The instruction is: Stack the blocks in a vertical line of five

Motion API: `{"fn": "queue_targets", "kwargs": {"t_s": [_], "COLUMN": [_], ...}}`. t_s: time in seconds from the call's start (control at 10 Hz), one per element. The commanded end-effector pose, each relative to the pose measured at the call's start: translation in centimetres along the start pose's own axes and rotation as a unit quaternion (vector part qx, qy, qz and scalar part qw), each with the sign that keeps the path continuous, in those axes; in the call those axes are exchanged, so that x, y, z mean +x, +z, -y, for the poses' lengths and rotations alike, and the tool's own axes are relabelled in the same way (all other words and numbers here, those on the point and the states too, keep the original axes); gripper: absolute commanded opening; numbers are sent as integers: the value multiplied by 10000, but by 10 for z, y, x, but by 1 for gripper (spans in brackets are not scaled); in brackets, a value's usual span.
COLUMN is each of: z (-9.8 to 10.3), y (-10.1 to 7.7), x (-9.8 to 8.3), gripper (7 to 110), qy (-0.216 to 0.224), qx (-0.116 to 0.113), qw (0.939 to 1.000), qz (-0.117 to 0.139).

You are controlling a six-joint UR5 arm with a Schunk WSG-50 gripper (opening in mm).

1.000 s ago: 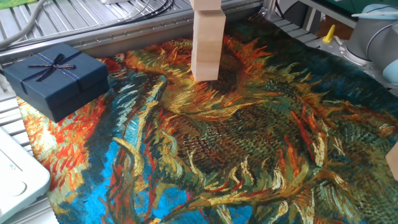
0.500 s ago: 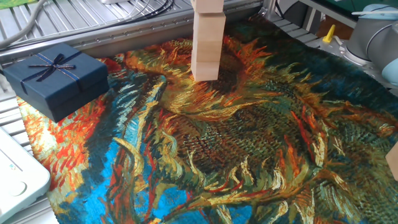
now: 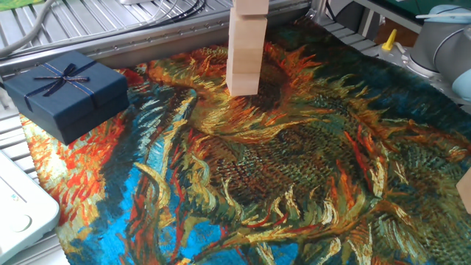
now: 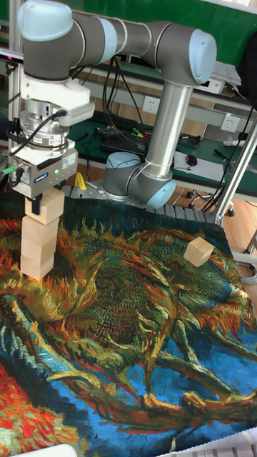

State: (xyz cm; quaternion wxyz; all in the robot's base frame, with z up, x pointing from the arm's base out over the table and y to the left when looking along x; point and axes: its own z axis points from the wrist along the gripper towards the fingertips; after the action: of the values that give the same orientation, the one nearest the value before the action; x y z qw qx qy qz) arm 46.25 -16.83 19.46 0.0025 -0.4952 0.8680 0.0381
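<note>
Three pale wooden blocks stand stacked (image 3: 245,59) (image 4: 38,250) at the back middle of the painted cloth. A fourth block (image 4: 45,209) (image 3: 250,6) sits right at the top of that stack, turned slightly askew, and whether it rests on it I cannot tell. My gripper (image 4: 43,201) comes down from above and is shut on this top block, out of the fixed view's frame. One loose block (image 4: 198,251) lies on the cloth to the right, and only its edge (image 3: 465,188) shows in the fixed view.
A dark blue gift box with ribbon (image 3: 70,92) sits at the cloth's left edge. A white device (image 3: 18,210) lies at the near left corner. The arm's base (image 4: 132,178) stands behind the cloth, with metal rails (image 3: 110,29) along the back.
The top block has shifted slightly to the right over the stack. The three lower blocks and the loose block have not moved.
</note>
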Motion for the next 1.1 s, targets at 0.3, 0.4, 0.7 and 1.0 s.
{"fn": "queue_targets", "kwargs": {"t_s": [0.3, 0.4, 0.7, 1.0], "z": [11, 13, 11, 5], "y": [-2, -2, -5, -7], "x": [17, 17, 18, 15], "gripper": [7, 7, 7, 7], "qy": [-464, -373, -414, -413], "qx": [199, 240, 248, 264], "qw": [9981, 9984, 9984, 9987], "qz": [-351, -337, -290, -125]}}
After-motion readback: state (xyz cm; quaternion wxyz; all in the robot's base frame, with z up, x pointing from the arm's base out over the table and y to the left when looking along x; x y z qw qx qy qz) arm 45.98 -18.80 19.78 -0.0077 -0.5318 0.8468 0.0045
